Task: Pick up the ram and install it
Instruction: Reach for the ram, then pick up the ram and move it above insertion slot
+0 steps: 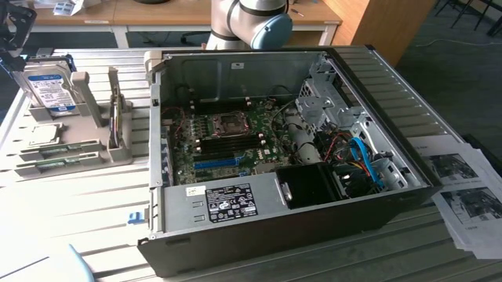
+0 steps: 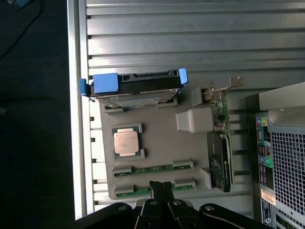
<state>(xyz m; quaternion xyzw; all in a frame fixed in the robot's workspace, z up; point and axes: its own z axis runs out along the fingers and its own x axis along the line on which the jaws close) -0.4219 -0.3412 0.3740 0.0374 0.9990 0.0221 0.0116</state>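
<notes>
The tool [image 2: 162, 190] is nearest the lens in the wrist view, its fingers pressed together on nothing, hanging in line with the middle of one ram stick [image 2: 133, 190]. A second ram stick [image 2: 152, 168] lies just beside it. Both sit in end clips on a grey tray [image 2: 157, 138], which also carries a processor chip [image 2: 126, 142], a hard drive [image 2: 136, 88] and a graphics card [image 2: 220, 162]. Each stick looks light, thin, stiff and brittle, so it is probably best pinched across its flat faces at mid-length, clear of the contact edge. In the exterior view the open computer case [image 1: 259, 247] is nearest, with its circuit board [image 1: 227, 141] exposed. The tray [image 1: 86, 147] stands on the worktop [image 1: 79, 200] to the exterior view's left.
</notes>
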